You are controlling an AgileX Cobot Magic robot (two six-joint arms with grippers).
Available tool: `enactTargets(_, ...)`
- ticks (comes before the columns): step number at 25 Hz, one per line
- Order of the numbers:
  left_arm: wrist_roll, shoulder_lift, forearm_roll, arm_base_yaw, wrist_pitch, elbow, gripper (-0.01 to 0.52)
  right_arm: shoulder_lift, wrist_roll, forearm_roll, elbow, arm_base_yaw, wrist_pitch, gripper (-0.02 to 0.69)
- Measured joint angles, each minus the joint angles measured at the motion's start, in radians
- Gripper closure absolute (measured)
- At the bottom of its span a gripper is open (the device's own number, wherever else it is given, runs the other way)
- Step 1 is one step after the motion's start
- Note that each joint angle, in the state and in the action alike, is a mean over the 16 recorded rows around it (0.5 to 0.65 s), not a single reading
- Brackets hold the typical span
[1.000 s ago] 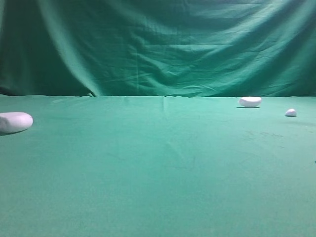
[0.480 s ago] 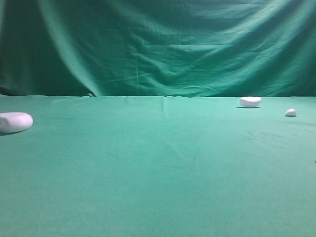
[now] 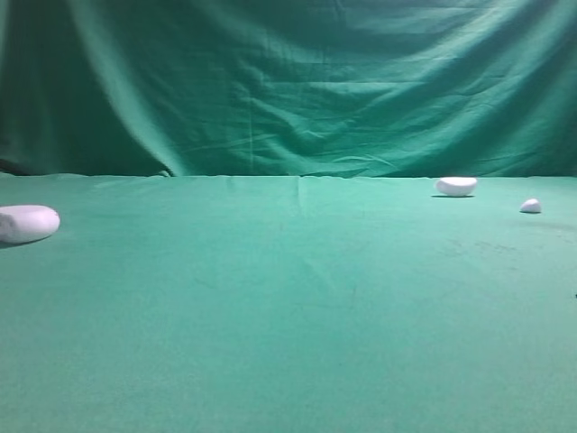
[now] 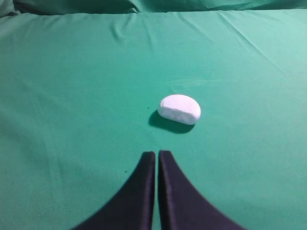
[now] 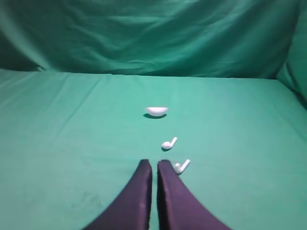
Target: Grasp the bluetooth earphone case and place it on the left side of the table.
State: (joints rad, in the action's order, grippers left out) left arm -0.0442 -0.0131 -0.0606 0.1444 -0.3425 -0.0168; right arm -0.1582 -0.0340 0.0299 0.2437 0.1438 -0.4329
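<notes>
1. The bluetooth earphone case (image 3: 27, 223) lies at the far left edge of the frame on the table (image 3: 288, 325).
2. The left gripper (image 4: 157, 155), bottom centre of its wrist view, is pressed together and empty.
3. The right gripper (image 5: 154, 164) likewise, beside an earbud (image 5: 182, 166).

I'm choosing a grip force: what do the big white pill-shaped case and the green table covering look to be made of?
The big white pill-shaped earphone case looks like hard moulded plastic: smooth, rounded, uniformly white, with a soft sheen; the blur hides finer detail. The green table covering looks like matte woven cloth: it shows creases and folds and no glare.
</notes>
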Motion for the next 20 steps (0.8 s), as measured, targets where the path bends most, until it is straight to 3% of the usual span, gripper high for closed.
enactTargets(9, 0.0, 0.0, 0.0, 0.0, 0.0, 0.0, 0.514, 0.154, 0.007, -0.025, -0.217, -0.095, 0.054, 0.665)
enactTargets(20, 0.0, 0.0, 0.0, 0.0, 0.0, 0.0, 0.514, 0.17, 0.022, -0.037, -0.27, -0.105, 0.055, 0.665)
